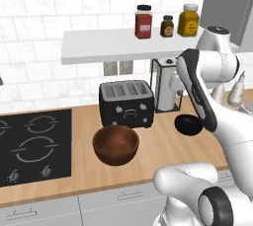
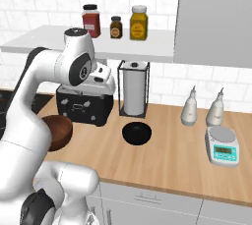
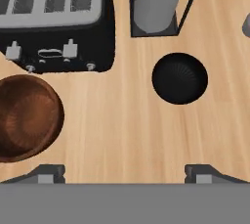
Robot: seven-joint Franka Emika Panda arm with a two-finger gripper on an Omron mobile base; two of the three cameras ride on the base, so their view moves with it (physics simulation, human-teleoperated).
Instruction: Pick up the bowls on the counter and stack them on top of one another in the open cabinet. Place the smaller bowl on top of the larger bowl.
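The larger bowl [image 1: 116, 143] [image 3: 27, 118], deep and reddish-brown, sits on the counter [image 1: 163, 156] in front of the black toaster. The smaller bowl [image 1: 189, 124] [image 2: 136, 133] [image 3: 179, 78], shallow and glossy black, rests to its right, in front of the paper-towel stand. My gripper [image 3: 125, 173] hangs open high above the counter, looking straight down, with bare wood between its fingertips [image 3: 49, 173]. Both bowls lie ahead of the tips, brown to the left, black to the right. The open cabinet's white shelf board [image 1: 108, 45] [image 2: 152, 47] runs above, with its grey side panel [image 2: 216, 17].
A black toaster [image 1: 126, 102] and a paper-towel stand [image 2: 134, 89] stand against the tiled wall. Three jars [image 1: 144, 21] occupy the shelf's right part. Two pale bottles [image 2: 189, 108] and a small scale [image 2: 222, 151] are at the far right. A black hob [image 1: 29, 146] lies left.
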